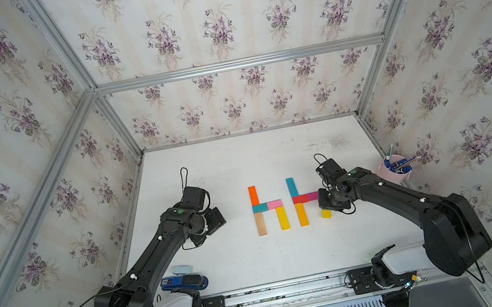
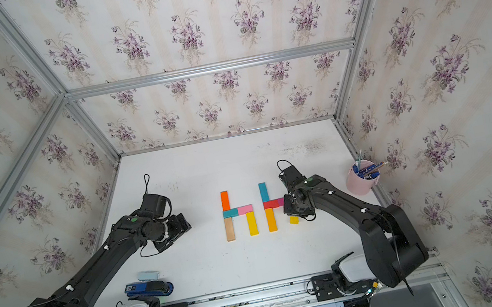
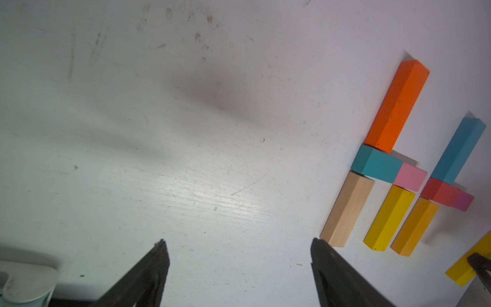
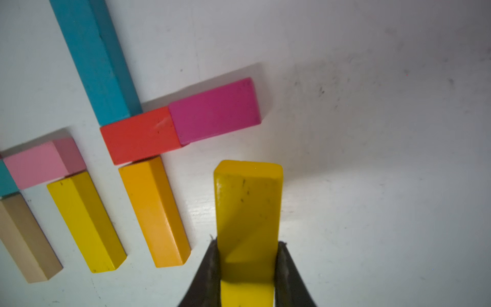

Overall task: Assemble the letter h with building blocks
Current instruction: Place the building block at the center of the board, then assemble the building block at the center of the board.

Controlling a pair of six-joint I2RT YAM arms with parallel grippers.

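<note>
Overhead, shows a scuffed white table [image 1: 257, 261] in a booth papered with purple flowers, with two black robot arms reaching in.

Near the middle, lying flat: a finished letter h [image 1: 267, 207] of five building blocks. Stem of orange block [image 1: 253, 195], short teal block [image 1: 260, 208] and wood block [image 1: 260, 223]; pink block [image 1: 274, 204] completing the crossbar; yellow leg block [image 1: 282, 218] beneath it.

Just beside it, toward the right arm: a second letter h [image 1: 300, 199], lacking only its short leg. So far, long teal block [image 4: 98, 61], red block [image 4: 138, 135], magenta block [image 4: 215, 111] and amber block [image 4: 154, 212].

Right gripper [image 4: 247, 242] closed tight on a held yellow block [image 4: 248, 202], pinching its two long sides toward one end. Free end pointing at the magenta block, near it but apart. Lifted off the table.

Left gripper [image 3: 238, 240] with jaws spread, holding nothing, over bare table well apart from both letters.

Probably painted wood throughout: light, rigid, square-sided bars with slightly softened corners and smooth satin faces showing small nicks and specks. Likely slick against the dark jaws, so best taken across the narrow width, on the long side faces, nearer the middle to resist swivelling. Gripped off-centre, as now, may pivot on contact. Hardly fragile, yet loose neighbours easily nudged out of line.
</note>
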